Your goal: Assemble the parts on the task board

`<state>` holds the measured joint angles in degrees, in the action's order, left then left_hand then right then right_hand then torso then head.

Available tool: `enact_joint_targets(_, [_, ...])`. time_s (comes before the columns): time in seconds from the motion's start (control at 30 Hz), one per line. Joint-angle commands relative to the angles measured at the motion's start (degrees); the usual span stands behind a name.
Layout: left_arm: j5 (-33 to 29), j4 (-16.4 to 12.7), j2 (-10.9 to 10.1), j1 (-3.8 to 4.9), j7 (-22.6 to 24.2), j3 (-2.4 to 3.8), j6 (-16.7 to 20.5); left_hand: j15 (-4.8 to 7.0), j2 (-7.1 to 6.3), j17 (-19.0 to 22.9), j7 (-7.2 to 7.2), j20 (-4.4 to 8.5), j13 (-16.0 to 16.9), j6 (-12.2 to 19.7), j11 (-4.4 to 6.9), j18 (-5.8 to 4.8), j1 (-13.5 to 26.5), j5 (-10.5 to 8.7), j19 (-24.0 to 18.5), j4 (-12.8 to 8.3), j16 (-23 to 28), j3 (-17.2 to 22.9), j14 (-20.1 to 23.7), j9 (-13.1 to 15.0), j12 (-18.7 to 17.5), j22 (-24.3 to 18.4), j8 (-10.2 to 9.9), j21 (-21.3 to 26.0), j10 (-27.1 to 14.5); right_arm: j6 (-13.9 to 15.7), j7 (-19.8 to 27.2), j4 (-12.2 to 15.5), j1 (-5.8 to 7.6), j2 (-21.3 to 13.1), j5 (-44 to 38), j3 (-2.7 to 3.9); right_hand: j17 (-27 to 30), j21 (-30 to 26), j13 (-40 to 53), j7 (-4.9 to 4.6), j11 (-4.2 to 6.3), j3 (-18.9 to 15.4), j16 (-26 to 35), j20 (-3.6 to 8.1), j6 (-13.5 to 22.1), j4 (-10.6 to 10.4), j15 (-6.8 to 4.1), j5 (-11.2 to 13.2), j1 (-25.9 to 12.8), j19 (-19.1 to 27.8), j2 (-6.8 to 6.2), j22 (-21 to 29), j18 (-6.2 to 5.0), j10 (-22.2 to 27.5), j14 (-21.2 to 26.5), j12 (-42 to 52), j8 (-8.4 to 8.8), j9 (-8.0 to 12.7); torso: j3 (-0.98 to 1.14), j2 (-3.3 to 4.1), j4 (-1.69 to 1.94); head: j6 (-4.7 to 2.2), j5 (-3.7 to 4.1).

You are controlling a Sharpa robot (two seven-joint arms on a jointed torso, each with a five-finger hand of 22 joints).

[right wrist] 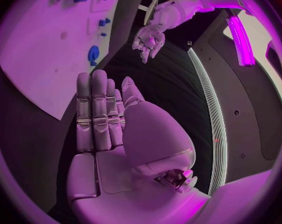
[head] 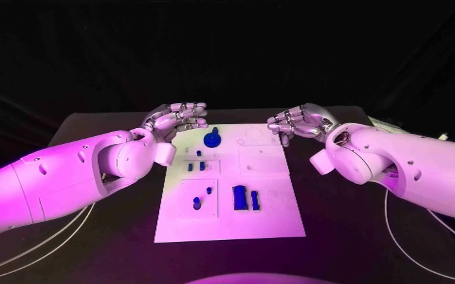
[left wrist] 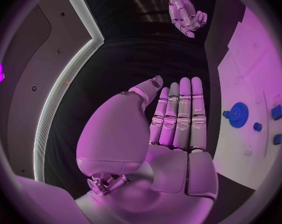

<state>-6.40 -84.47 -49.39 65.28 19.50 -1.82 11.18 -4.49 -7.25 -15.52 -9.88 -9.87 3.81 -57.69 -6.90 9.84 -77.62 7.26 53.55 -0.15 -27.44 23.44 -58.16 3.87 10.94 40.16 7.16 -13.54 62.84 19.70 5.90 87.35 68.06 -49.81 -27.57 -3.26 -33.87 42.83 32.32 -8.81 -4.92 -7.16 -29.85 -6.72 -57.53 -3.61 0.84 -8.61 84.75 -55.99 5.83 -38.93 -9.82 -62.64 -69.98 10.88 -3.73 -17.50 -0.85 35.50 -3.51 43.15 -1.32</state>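
Both hands (empty) flank the task board.

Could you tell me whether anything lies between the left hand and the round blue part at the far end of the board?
Nothing visible does. The left hand hovers empty beside the board, and only bare white plate separates it from the round part.

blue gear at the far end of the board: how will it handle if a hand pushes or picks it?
The blue gear looks flat and disc-like, so it probably slides on the white task board rather than tips. Set on edge, its round rim could roll. It looks small and rigid, likely light; its low profile may make pinching awkward for the left hand.
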Motion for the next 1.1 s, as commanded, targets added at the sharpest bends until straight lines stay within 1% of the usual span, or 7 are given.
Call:
enact_joint_targets(0.03, [-2.43, 0.73, 0.36, 0.00, 4.51, 0.07, 3.98, -1.22, 0.26, 2.17, -0.10, -1.57, -0.18, 0.34, -0.84, 0.08, 0.21, -0.17, -3.02, 0.50, 5.24, -0.09, 0.65, -0.10, -1.72, -3.40, -0.68, 3.71, -0.72, -2.52, 12.10, -3.93, 0.23, 1.70, 15.04, 0.15, 4.19, -6.00, -5.08, -0.71, -1.03, 0.72, 7.21, -1.13, 0.51, 0.58, 1.34, 0.23, 1.35, 2.25, 0.19, 4.15, -0.49, 0.27, 3.34, -3.15, 0.24, 1.21, -0.42, -1.36, -0.27, -1.37, -0.10])
enact_joint_targets(0.43, [-4.04, 5.11, 3.40, 0.03, 7.26, 0.13, 9.38, -4.51, 1.02, 8.94, 1.19, -5.97, -0.25, 1.29, -3.67, 0.75, -0.36, -0.05, -10.76, 0.74, 18.56, -2.25, 4.08, -0.13, -7.11, -14.73, -3.43, 9.95, -3.40, -6.90, 17.83, -15.69, 0.37, 8.12, 23.42, 0.73, 23.62, -29.18, -26.01, -1.93, -3.77, 4.75, 26.29, -6.24, 3.12, 5.27, 6.13, 0.25, -1.62, 1.68, 0.32, 22.72, -0.80, 1.99, 7.59, -7.14, 0.17, 9.93, 0.08, -3.10, 0.10, -6.52, -0.05])
enact_joint_targets(0.47, [-4.06, 5.39, 3.59, 0.03, 7.31, 0.13, 9.72, -4.53, 1.08, 9.07, 1.13, -5.99, -0.25, 1.27, -3.68, 0.75, -0.41, -0.03, -10.84, 0.72, 18.79, -2.31, 4.00, -0.13, -7.16, -15.02, -3.44, 9.94, -3.43, -7.12, 17.94, -16.11, 0.36, 8.44, 23.48, 0.74, 24.34, -29.78, -26.71, -1.95, -3.75, 5.06, 26.29, -6.10, 3.01, 5.69, 6.14, 0.18, -1.99, 1.03, 0.42, 23.36, -0.87, 1.84, 7.18, -7.15, 0.17, 10.33, 0.16, -3.14, 0.06, -6.75, -0.14])
enact_joint_targets(0.5, [-2.86, 4.89, 3.21, -0.01, 4.73, 0.05, 6.53, -1.61, 2.50, 10.84, 3.82, -1.17, -3.81, 18.16, -0.27, -2.96, 22.96, -2.18, -23.32, 0.15, 21.09, -8.33, 20.45, -3.87, -10.94, -22.22, -7.16, 13.54, -21.21, -3.74, 14.09, -15.21, 0.36, 7.79, 19.68, 0.71, 26.44, -33.01, -27.63, 1.32, -1.00, 7.16, 29.85, -2.37, 19.34, 3.61, 4.13, 2.58, -26.26, 18.14, -1.56, 27.33, 2.98, 20.39, 26.48, -10.88, 3.73, 12.06, -0.18, -2.61, 0.06, -5.72, -0.08])
enact_joint_targets(1.0, [2.31, -0.90, 4.04, -2.86, 7.83, 1.04, 21.26, 4.49, 7.25, 15.52, 9.88, 3.70, -3.81, 35.73, 2.77, -5.16, 47.21, -7.26, -36.89, 0.15, 27.44, -15.19, 37.11, -3.87, -10.94, -30.36, -7.16, 13.54, -39.70, 11.07, 19.24, -5.84, -3.98, 6.38, 23.83, 2.05, 33.87, -37.70, -32.32, 4.62, 4.92, 7.16, 29.85, 1.70, 36.28, 3.61, -0.84, 8.61, -52.43, 34.58, -5.83, 32.81, 5.02, 38.93, 45.52, -10.88, 3.73, 17.50, 0.85, -4.32, 3.51, -8.77, 1.32])
enact_joint_targets(1.03, [2.85, -1.51, 4.13, -3.16, 8.16, 1.14, 22.82, 4.49, 7.25, 15.52, 9.88, 3.96, -3.81, 36.58, 6.90, -5.15, 48.40, -7.26, -37.54, 0.15, 27.44, -15.51, 37.91, -3.87, -10.94, -30.73, -7.16, 13.54, -40.60, 12.74, 19.83, -4.79, -4.47, 6.23, 24.30, 2.20, 33.87, -37.90, -32.32, 4.78, 4.92, 7.16, 29.85, 1.89, 37.11, 3.61, -0.84, 8.61, -53.68, 35.42, -5.83, 33.04, 5.19, 39.86, 46.46, -10.88, 3.73, 17.50, 0.85, -4.32, 3.51, -8.77, 1.32])
enact_joint_targets(1.1, [3.83, -2.60, 4.28, -3.70, 8.75, 1.33, 25.60, 4.49, 7.25, 15.52, 9.88, 4.33, -3.81, 37.95, 6.90, -5.15, 50.29, -7.26, -38.59, 0.15, 27.44, -16.02, 39.25, -3.87, -10.94, -31.34, -7.16, 13.54, -42.02, 15.75, 20.88, -2.88, -5.36, 5.94, 25.14, 2.47, 33.87, -38.20, -32.32, 8.81, 4.92, 7.16, 29.85, 2.21, 38.43, 3.61, -0.84, 8.61, -55.70, 36.75, -5.83, 33.43, 5.20, 41.33, 47.99, -10.88, 3.73, 17.50, 0.85, -4.32, 3.51, -8.77, 1.32])
